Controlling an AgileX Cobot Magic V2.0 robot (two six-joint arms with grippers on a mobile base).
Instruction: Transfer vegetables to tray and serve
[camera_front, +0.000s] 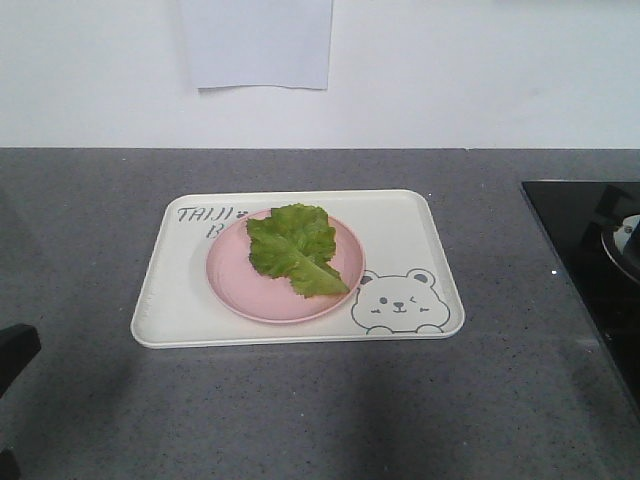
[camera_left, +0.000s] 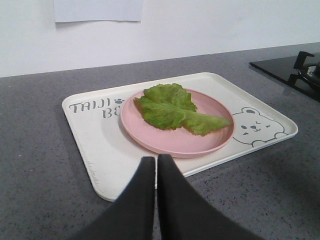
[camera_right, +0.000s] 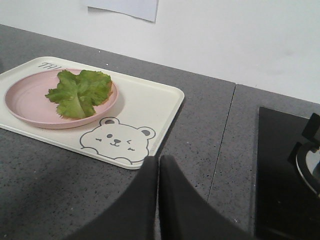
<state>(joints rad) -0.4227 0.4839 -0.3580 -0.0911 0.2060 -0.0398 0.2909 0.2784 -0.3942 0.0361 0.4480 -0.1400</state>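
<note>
Both hands closed and empty, short of the tray

The left hand (camera_left: 156, 165) sits to the left of the tray, nearer the lettuce leaf (camera_left: 175, 107) than the right hand (camera_right: 157, 167); the leaf lies ahead on the pink plate (camera_left: 190, 142), midrib running left-right.

A round pink plate (camera_front: 262, 295) sits on a white tray on a speckled dark grey counter (camera_front: 300, 410), which meets a white wall (camera_front: 480, 70) at the back. A sheet of white paper (camera_front: 257, 42) hangs on that wall, and a black glass hob (camera_front: 580, 250) with a burner grate lies at the counter's right side
</note>
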